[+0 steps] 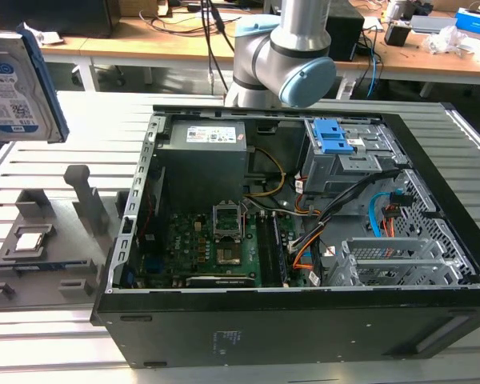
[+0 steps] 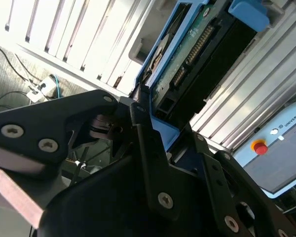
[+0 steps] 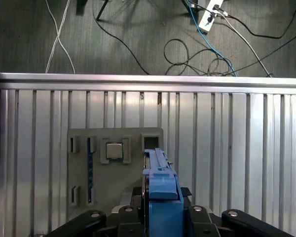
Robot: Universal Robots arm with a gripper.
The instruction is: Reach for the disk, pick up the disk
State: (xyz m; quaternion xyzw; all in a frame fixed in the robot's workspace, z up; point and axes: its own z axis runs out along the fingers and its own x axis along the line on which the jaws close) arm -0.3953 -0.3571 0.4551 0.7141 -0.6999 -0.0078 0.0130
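My end effector (image 3: 160, 215) is clenched on the disk (image 1: 12, 94), which hangs well above the grey tray (image 3: 113, 190) on the tabletop (image 3: 237, 148); I judge the pickup done.

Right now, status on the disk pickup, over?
Gripper shut on the disk. Disk held in the air over the grey tray. Nothing in the way.

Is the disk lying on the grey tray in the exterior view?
No, the disk hangs in the air, clear above the grey tray.
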